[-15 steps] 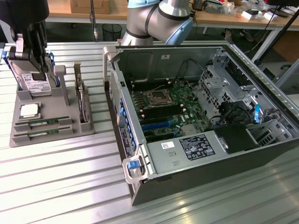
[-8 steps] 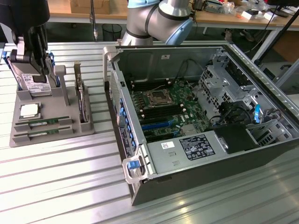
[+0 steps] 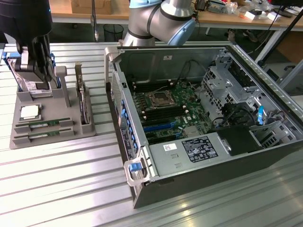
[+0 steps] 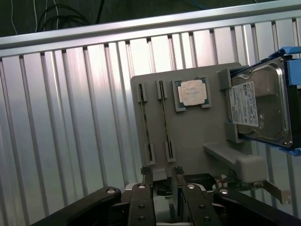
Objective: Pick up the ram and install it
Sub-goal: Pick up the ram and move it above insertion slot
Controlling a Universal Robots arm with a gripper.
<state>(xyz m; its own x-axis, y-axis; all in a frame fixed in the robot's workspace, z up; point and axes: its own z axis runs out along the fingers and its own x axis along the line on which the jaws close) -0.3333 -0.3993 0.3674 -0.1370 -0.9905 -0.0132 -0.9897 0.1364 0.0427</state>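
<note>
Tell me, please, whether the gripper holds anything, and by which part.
Nothing is held; the open gripper hangs over the grey tray holding two long green ram sticks.

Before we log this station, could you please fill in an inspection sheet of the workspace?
Surface: ribbed metal table.
Job's things: ram and a second stick lie in the grey holder; open computer case beside it, motherboard exposed.
Clutter: processor and hard drive on the holder.
Grippers: gripper open, empty, above the holder.
Cables: black cables inside the case.
Surroundings: workbench and bin behind.
</note>
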